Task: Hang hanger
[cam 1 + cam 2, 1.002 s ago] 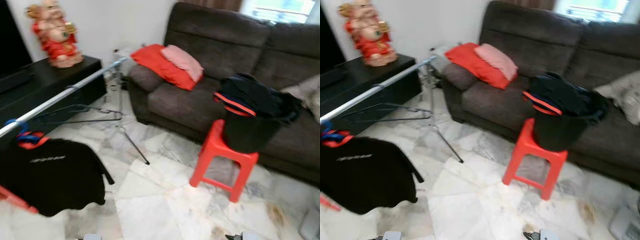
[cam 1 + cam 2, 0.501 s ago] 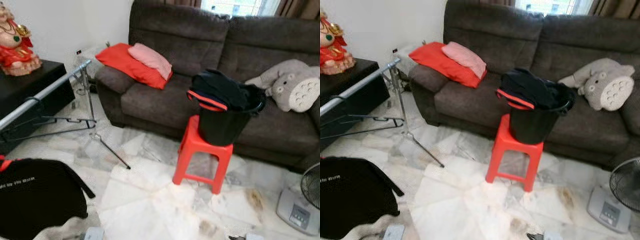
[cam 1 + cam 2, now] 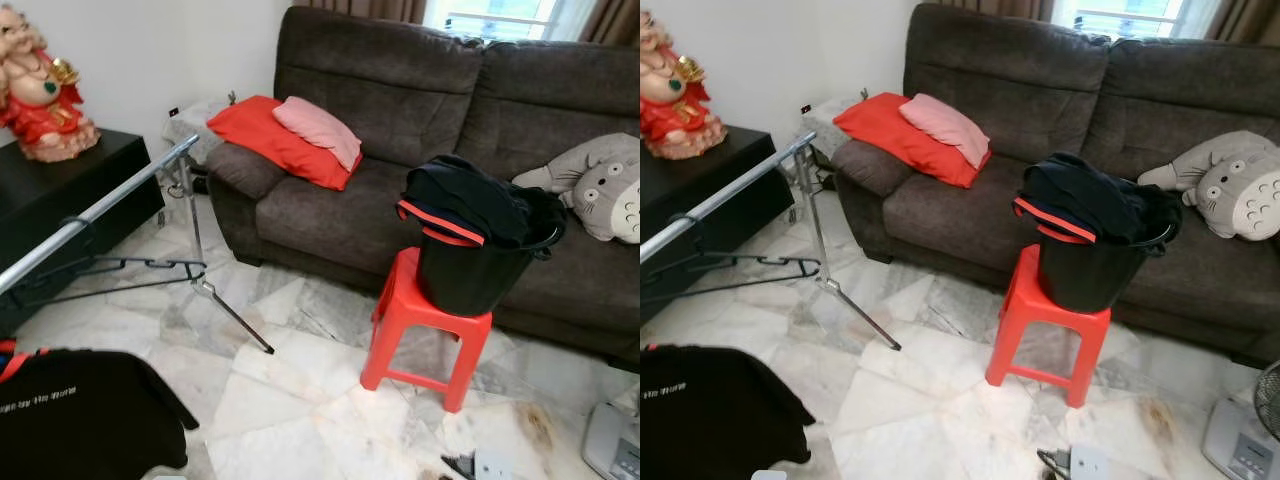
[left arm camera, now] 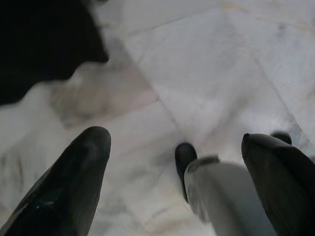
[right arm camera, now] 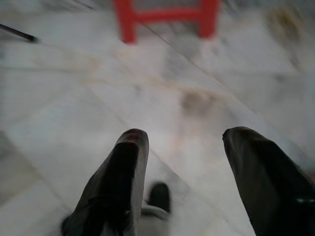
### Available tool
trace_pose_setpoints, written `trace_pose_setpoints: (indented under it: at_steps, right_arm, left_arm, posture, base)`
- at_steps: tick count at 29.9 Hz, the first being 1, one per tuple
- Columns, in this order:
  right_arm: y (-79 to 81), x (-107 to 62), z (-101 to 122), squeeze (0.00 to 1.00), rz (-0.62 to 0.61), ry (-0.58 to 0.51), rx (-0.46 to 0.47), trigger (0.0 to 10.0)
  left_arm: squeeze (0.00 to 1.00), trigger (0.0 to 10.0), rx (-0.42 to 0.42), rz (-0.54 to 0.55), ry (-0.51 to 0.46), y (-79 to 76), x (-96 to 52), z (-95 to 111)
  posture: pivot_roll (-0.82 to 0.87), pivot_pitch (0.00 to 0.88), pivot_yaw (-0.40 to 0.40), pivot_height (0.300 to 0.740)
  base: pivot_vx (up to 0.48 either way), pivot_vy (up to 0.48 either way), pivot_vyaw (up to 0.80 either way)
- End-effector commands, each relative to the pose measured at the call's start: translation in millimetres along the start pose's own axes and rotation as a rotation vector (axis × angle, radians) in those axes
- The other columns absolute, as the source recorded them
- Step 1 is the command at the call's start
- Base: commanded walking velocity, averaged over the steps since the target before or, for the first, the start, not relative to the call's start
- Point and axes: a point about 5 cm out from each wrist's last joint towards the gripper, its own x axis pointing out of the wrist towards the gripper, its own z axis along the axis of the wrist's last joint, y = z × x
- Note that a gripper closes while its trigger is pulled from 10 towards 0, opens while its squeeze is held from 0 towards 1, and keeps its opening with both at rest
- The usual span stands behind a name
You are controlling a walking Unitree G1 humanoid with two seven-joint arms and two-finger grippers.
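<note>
left gripper (image 4: pixel 174 147) fingers spread, empty over marble floor (image 4: pixel 206 64), black shirt (image 4: pixel 39 39) beyond them, right gripper (image 5: pixel 179 142) fingers spread, empty, red stool (image 5: pixel 165 14) ahead, hanger (image 3: pixel 120 266) on rail (image 3: pixel 95 212) far left

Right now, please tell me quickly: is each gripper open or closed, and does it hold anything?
Left gripper: open, holding nothing, hanging over the marble floor.
Right gripper: open, holding nothing, also over the floor.
</note>
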Motion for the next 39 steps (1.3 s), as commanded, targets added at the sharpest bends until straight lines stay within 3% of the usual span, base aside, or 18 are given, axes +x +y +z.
trace_pose_setpoints:
  at_steps: [1,6,14,36,39]
  right_arm:
    - [-5.1,-1.4,-3.9,0.0,-0.016,0.011,0.004,10.0]
    - [-4.9,-1.4,-4.7,0.0,-0.022,0.017,0.018,10.0]
    - [-4.7,-1.4,-4.6,0.0,-0.021,0.015,0.016,10.0]
    - [-2.1,-1.1,-1.5,0.0,0.007,-0.009,-0.014,10.0]
    - [-1.3,-1.0,-1.0,0.0,0.009,-0.013,-0.022,10.0]
  left_arm:
    - [0.0,10.0,-0.012,-0.017,-0.001,-6.6,0.8,-0.3]
    - [0.0,10.0,-0.014,-0.018,-0.003,-7.0,1.0,0.4]
    - [0.0,10.0,-0.014,-0.02,-0.001,-7.1,1.2,0.7]
    - [0.0,10.0,-0.006,-0.03,0.0,-7.1,1.7,2.7]
    - [0.0,10.0,-0.002,-0.028,-0.003,-5.6,2.0,4.4]
  posture:
    - [0.03,0.025,0.016,0.74]
    - [0.03,0.024,0.018,0.74]
    - [0.03,0.023,0.02,0.74]
    - [0.03,0.0,0.025,0.74]
    - [0.02,0.0,0.027,0.74]
  base:
    - [0.251,0.0,0.0]
    - [0.253,0.0,0.0]
    - [0.255,0.0,-0.67]
    - [0.281,0.0,0.0]
    - [0.345,0.0,0.8]
